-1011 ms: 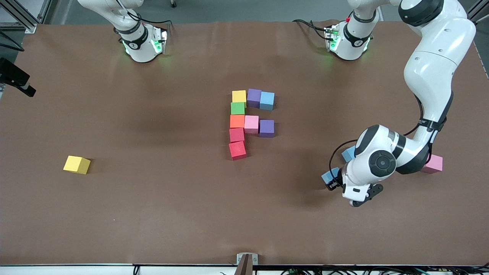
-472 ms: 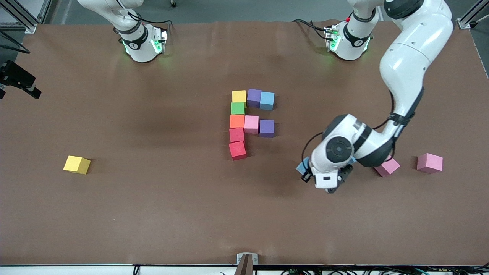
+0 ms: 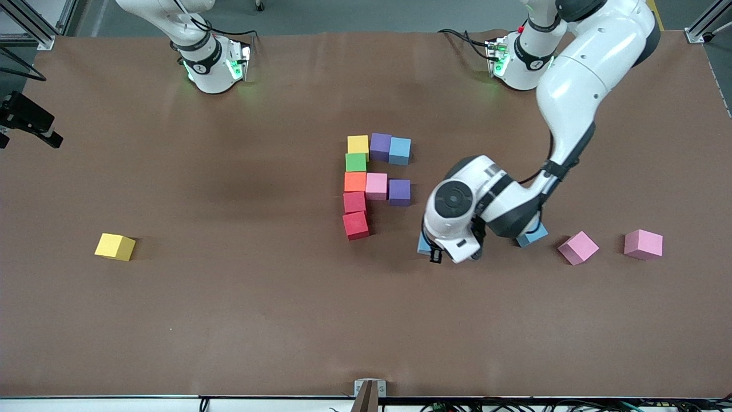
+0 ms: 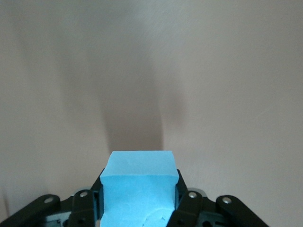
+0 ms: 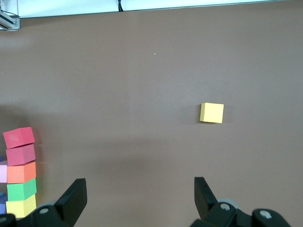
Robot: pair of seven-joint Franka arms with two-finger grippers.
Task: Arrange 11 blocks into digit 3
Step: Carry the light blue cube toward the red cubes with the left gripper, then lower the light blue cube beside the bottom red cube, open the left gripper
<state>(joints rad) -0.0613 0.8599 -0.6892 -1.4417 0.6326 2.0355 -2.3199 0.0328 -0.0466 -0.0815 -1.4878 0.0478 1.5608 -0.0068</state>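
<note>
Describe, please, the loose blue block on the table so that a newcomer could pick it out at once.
Start at the multicoloured figure mid-table and look toward the left arm's end, where loose blocks lie in a row. The loose blue block comes first, partly hidden under the left arm's forearm, with two pink blocks after it. Unlike the blue block gripped in the left end effector, it rests on the table.

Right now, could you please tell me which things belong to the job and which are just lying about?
Job: part-built digit 3; blue block held in left gripper beside it; loose blue block under left arm.
Lying about: yellow block; two pink blocks. Right gripper, open, waits above the table.
</note>
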